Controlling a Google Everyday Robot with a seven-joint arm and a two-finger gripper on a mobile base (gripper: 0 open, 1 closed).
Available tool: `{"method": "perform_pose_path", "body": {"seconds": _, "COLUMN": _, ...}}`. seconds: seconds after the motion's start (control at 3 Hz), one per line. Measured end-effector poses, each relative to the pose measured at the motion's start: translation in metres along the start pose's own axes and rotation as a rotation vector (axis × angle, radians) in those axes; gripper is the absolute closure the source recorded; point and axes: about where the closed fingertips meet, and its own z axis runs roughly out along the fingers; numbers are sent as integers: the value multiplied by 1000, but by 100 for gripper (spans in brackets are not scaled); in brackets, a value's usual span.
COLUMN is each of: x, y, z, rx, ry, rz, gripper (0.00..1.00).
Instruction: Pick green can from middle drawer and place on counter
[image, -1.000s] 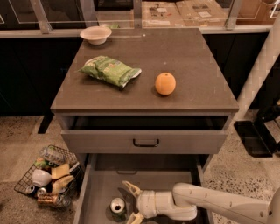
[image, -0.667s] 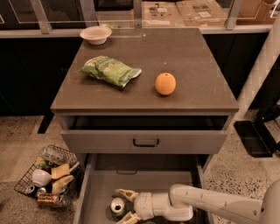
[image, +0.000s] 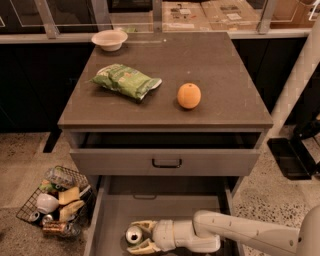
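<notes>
The green can (image: 133, 234) stands on the grey floor of the open middle drawer (image: 107, 220) at the bottom of the view; I see mostly its silver top with a dark opening. My gripper (image: 139, 236) reaches in from the right on a white arm. Its two tan fingers (image: 142, 226) are spread, one behind and one in front of the can, with the can between them at the tips. The brown-grey counter (image: 220, 75) lies above, at the top of the cabinet.
On the counter lie a crinkled green snack bag (image: 125, 80), an orange (image: 189, 95) and a white bowl (image: 109, 39). A shallower drawer with a black handle (image: 166, 163) stands partly open above the middle drawer. A wire basket of junk (image: 56, 201) sits on the floor at left.
My gripper has moved left in the drawer, so its spread fingers now flank the can; earlier they were just right of it. The can has not moved.
</notes>
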Motion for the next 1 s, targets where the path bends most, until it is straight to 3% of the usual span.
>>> {"method": "perform_pose_path", "body": {"seconds": 0.33, "x": -1, "y": 1, "z": 1, "rx": -3, "ry": -2, "rz": 0, "gripper": 94}}
{"method": "perform_pose_path", "body": {"seconds": 0.67, "x": -1, "y": 1, "z": 2, "rx": -5, "ry": -3, "rz": 0, "gripper": 100}}
{"method": "perform_pose_path", "body": {"seconds": 1.0, "x": -1, "y": 1, "z": 2, "rx": -5, "ry": -3, "rz": 0, "gripper": 100}}
